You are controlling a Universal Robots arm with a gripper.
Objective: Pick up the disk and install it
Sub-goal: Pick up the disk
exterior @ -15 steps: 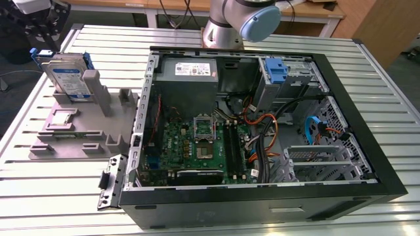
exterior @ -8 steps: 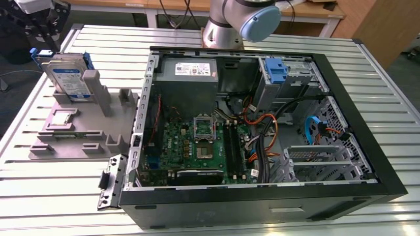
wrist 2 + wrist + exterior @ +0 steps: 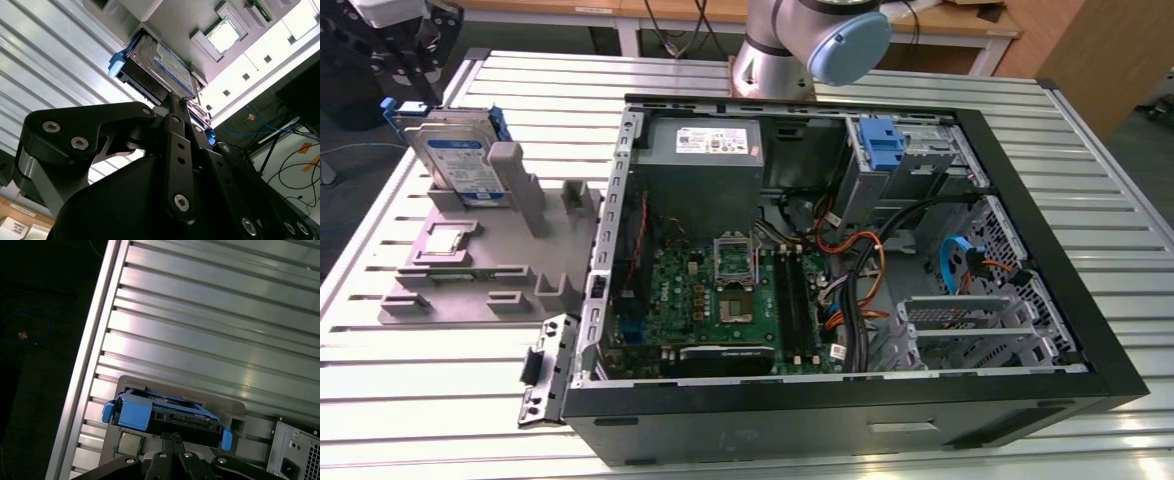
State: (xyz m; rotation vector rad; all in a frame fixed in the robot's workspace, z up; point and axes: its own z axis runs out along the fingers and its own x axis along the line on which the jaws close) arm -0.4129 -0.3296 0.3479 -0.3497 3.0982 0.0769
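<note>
In the exterior view the disk [image 3: 454, 155] stands on edge in a grey holder [image 3: 480, 255] on the slatted bench [image 3: 427, 400]. The second wrist view shows its blue-and-white label, print unreadable, and the pincer [image 3: 172, 100], tips together, near its edge. The first wrist view shows its blue frame end-on.

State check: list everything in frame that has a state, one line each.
disk: standing upright in a slot of the grey holder, not gripped
tool: shut, over the disk, holding nothing
computer case: lying flat, side open, insides exposed
blue bracket: sitting in the case's drive bay
processor chip: lying flat in a holder recess
</note>
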